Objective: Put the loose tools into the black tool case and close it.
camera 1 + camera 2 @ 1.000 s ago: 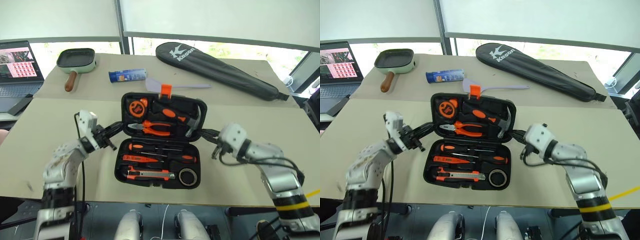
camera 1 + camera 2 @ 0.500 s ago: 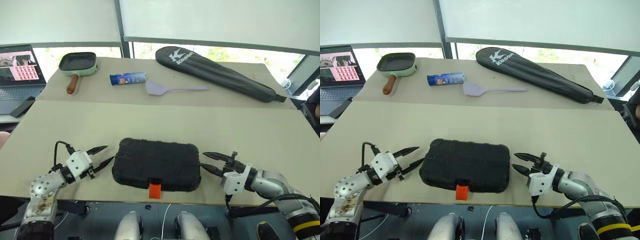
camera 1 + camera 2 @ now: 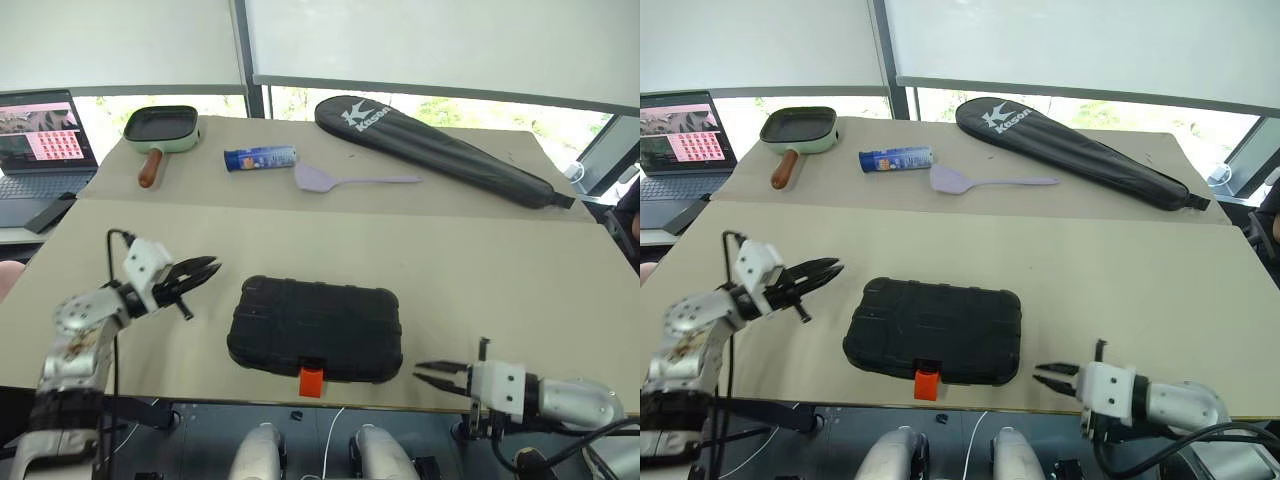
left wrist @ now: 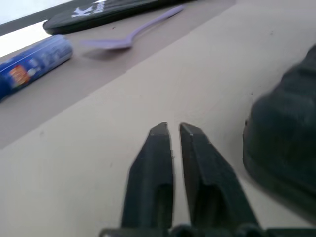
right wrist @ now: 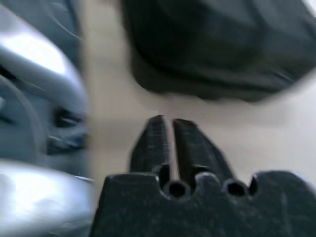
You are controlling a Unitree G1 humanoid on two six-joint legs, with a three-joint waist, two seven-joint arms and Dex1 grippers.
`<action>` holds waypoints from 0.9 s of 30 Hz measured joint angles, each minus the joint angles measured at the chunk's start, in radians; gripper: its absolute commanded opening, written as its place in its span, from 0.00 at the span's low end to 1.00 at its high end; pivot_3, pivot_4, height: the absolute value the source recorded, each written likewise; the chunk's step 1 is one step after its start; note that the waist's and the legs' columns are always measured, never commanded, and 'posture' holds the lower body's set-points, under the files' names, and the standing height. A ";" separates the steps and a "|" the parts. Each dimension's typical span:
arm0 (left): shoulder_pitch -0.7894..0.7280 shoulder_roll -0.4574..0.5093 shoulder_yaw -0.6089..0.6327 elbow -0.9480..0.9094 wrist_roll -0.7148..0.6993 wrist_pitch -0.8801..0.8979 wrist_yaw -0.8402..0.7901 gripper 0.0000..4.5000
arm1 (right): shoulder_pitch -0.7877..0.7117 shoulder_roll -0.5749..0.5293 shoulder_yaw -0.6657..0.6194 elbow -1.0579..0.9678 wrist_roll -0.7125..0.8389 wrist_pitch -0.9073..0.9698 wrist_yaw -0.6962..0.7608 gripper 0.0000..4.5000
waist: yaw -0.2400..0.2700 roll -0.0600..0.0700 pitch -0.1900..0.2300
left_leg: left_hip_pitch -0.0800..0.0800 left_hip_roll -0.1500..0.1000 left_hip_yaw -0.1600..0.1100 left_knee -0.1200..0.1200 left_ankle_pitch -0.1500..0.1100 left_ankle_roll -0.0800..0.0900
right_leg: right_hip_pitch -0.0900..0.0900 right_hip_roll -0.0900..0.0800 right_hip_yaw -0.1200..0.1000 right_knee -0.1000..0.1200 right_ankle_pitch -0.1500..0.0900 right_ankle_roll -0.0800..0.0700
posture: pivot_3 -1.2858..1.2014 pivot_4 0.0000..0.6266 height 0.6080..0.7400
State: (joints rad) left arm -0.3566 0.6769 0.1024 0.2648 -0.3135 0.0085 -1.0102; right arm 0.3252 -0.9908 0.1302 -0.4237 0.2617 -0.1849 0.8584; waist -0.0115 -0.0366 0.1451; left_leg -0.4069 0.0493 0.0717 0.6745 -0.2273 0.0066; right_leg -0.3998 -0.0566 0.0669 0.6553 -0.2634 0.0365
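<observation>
Near the front edge of the tan table (image 3: 480, 260) we find the black tool case (image 3: 315, 327) lying flat with its lid down, pebbled shell uppermost. Its small orange latch (image 3: 311, 381) sits at 6 o'clock on the case and stops just short of the table edge; we cannot confirm from these views whether it is fully engaged. We see none of the tools outside the case.

At 9 o'clock from the case, the left gripper (image 3: 207, 269) hovers above the table, apart from the shell, with its tips pointing toward the case. In the left wrist view its fingers (image 4: 153, 163) lie nearly together with a thin slit between them, holding nothing.

At roughly 4 o'clock from the case, the right gripper (image 3: 425, 372) sits low at the table's front edge, tips directed toward the case but clear of it. In the right wrist view its fingers (image 5: 150, 140) are pressed close and empty, though that view is blurred.

At 12 o'clock, well apart from the case, we note a lilac spatula (image 3: 340, 180), a blue tube (image 3: 259, 158), a green frying pan (image 3: 158, 128) and a long black racket bag (image 3: 440, 150). A laptop (image 3: 42, 140) stands at 10 o'clock, off the table.
</observation>
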 measured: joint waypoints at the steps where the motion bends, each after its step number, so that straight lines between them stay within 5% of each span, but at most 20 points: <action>1: -0.028 -0.003 -0.028 0.031 0.017 0.006 -0.010 0.02 | 0.003 0.001 0.019 -0.025 -0.004 0.039 0.010 0.01 | -0.002 0.000 0.000 | 0.000 0.000 0.000 0.000 0.000 0.000 | 0.000 0.000 0.000 0.000 0.000 0.000 | 0.52 0.24 1.00; 15: -0.092 -0.007 -0.140 0.142 0.084 0.095 -0.133 0.02 | -0.270 0.202 0.209 -0.016 -0.145 0.297 0.014 0.01 | -0.008 -0.006 0.001 | -0.004 0.002 -0.001 0.002 0.000 0.000 | -0.004 0.003 0.000 0.001 0.001 -0.001 | 0.52 0.24 1.00; 27: 0.221 0.005 -0.023 -0.173 -0.008 0.220 -0.068 0.02 | -0.638 0.391 0.159 0.432 -0.265 0.248 -0.097 0.01 | 0.001 -0.006 0.001 | -0.004 0.001 0.000 0.001 0.000 0.000 | -0.005 0.000 0.000 0.002 0.001 -0.002 | 0.52 0.24 1.00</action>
State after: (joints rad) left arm -0.1359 0.6815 0.0799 0.0920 -0.3218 0.2281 -1.0785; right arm -0.3128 -0.5997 0.2893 0.0083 -0.0032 0.0631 0.7615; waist -0.0103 -0.0425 0.1463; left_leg -0.4105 0.0503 0.0720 0.6760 -0.2273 0.0066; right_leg -0.4052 -0.0565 0.0671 0.6572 -0.2626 0.0350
